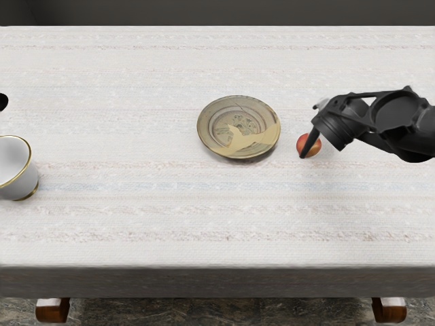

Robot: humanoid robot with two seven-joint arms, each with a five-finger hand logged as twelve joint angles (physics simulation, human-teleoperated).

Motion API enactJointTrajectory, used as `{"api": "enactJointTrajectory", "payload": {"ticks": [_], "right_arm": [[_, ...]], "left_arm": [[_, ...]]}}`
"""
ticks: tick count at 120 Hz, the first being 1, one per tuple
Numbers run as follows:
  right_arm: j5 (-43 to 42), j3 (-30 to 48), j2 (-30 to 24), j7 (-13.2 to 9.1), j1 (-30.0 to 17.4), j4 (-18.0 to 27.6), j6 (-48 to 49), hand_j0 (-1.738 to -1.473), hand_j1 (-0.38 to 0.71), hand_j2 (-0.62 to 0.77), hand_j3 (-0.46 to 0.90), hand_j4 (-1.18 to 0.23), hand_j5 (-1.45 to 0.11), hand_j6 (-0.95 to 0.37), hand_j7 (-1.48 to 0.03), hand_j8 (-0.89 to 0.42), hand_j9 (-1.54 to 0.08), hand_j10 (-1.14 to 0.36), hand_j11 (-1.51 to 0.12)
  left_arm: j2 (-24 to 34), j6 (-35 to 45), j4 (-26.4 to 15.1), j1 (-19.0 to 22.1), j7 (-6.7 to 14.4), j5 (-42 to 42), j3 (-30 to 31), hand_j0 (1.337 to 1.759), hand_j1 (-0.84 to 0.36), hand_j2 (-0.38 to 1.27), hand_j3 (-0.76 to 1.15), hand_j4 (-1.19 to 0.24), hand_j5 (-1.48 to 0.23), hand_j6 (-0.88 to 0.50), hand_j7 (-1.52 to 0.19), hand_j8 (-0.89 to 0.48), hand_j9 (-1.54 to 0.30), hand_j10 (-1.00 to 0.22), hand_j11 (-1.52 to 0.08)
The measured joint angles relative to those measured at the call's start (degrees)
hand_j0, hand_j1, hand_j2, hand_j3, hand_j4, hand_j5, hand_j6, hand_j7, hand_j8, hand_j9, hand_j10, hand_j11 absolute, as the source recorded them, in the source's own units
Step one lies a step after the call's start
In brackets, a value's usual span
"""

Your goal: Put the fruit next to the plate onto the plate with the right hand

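Cup (15, 168) sits far left of our right hand (332, 126); fruit (316, 147) lies just under it, plate (239, 127) just beyond, leftward. Whether we grip the fruit, we cannot tell.

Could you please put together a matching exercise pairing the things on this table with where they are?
Things:
1. plate
2. fruit
3. white cup
4. right hand

Places:
A. at the picture's left edge
B. just right of the plate
C. middle of the table
D. reaching in from the right, at the fruit

Pairs: 1-C; 2-B; 3-A; 4-D
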Motion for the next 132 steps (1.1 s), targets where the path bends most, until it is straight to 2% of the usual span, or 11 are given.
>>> {"api": "enactJointTrajectory", "payload": {"ticks": [92,121,127,132], "right_arm": [[-0.1,-0.1,2.5,0.0,-1.8,-1.2,-0.4,-1.658,0.05,-0.07,0.0,-0.34,-0.43,-0.34,-0.43,-0.34,-0.43,-0.33,-0.43],[-0.1,-0.2,2.2,0.0,-2.1,-1.2,-0.4,-1.658,0.08,-0.07,0.0,-0.36,-0.46,-0.36,-0.46,-0.36,-0.46,-0.36,-0.46],[-0.2,-0.2,2.1,0.1,-2.3,-1.2,-0.3,-1.658,0.08,-0.07,0.0,-0.36,-0.46,-0.36,-0.46,-0.34,-0.51,-0.35,-0.47],[-0.4,-0.2,2.1,0.1,-2.4,-1.3,-0.4,-1.658,0.08,-0.07,0.0,-0.37,-0.45,-0.36,-0.47,-0.28,-0.61,-0.34,-0.51]], "left_arm": [[0.0,0.0,0.0,0.0,0.0,0.0,0.0,1.658,0.34,0.0,0.0,-0.01,-0.01,-0.01,-0.01,-0.01,-0.01,-0.01,-0.01],[0.0,0.0,0.0,0.0,0.0,0.0,0.0,1.658,0.34,0.0,0.0,-0.01,-0.01,-0.01,-0.01,-0.01,-0.01,-0.01,-0.01],[0.0,0.0,0.0,0.0,0.0,0.0,0.0,1.658,0.34,0.0,0.0,-0.01,-0.01,-0.01,-0.01,-0.01,-0.01,-0.01,-0.01],[0.0,0.0,0.0,0.0,0.0,0.0,0.0,1.658,0.34,0.0,0.0,-0.01,-0.01,-0.01,-0.01,-0.01,-0.01,-0.01,-0.01]]}}
